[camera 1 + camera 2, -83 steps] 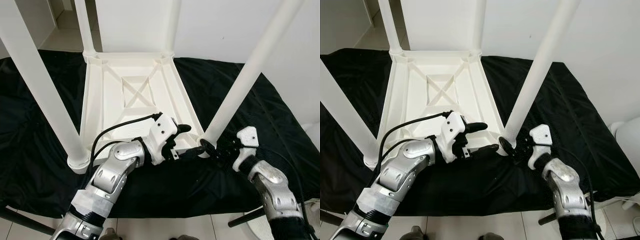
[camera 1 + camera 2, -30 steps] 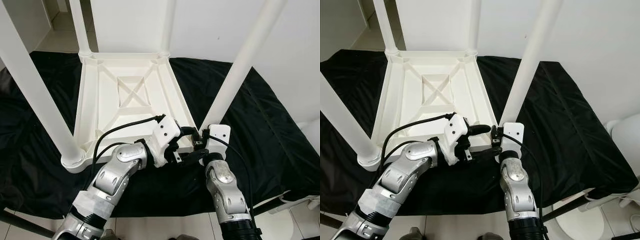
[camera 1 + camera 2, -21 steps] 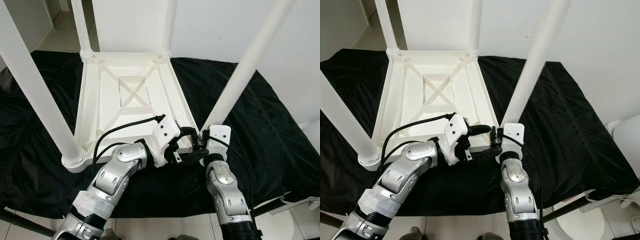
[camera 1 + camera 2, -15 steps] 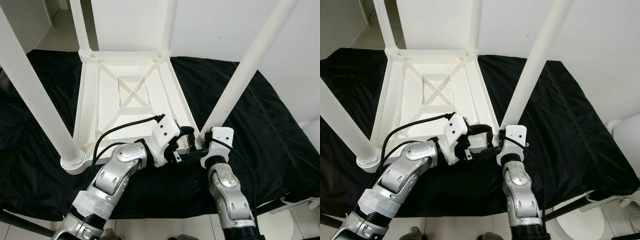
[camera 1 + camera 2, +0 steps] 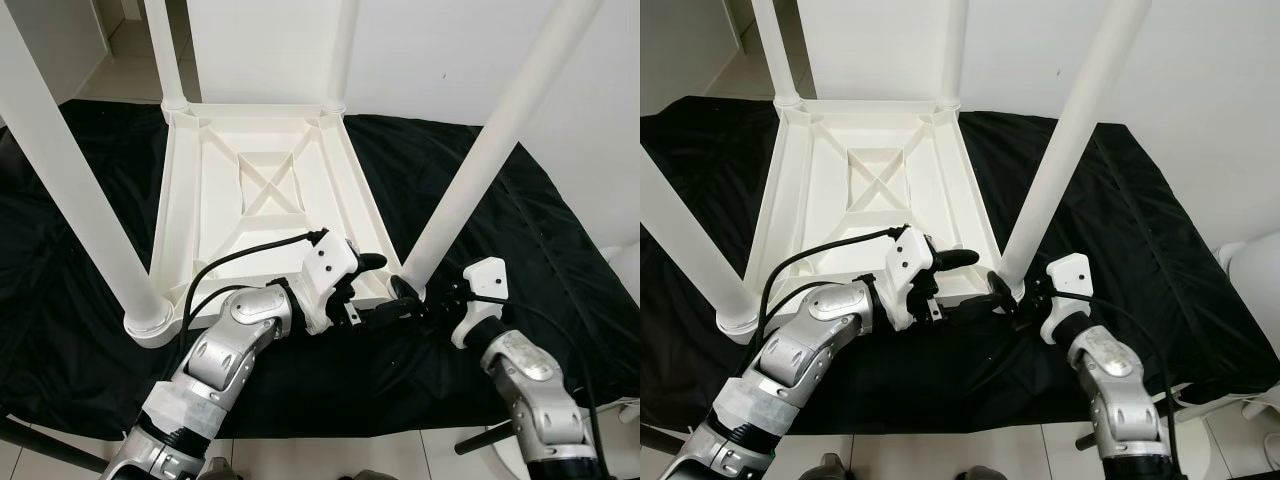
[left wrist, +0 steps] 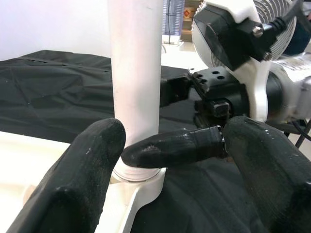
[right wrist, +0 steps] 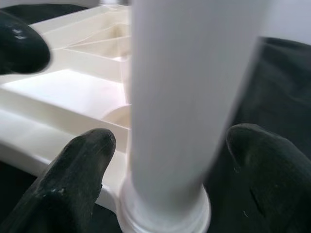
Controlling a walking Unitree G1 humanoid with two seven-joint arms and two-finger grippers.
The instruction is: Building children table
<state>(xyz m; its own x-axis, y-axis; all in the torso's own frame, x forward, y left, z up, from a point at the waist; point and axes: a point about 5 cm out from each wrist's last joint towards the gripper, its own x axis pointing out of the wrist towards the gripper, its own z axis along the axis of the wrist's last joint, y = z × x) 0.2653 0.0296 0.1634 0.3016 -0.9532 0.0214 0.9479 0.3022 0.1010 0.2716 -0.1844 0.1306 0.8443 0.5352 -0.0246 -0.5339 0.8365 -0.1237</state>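
A black cloth covers the work surface, set against a white wall, with pale tiled floor along the near edge. On the cloth lies the white plastic children's table, upside down, its ribbed underside with a crossed brace facing up. Four round white legs stand up from its corners: two far ones and two near ones, counted four in all. The near right leg rises from its corner socket at a slant.

The left gripper sits at the table's near right corner, jaws spread side to side, facing the foot of the near right leg. The right gripper is at the foot of the same leg, jaws spread with one black finger on each side of it, not pressed against it.
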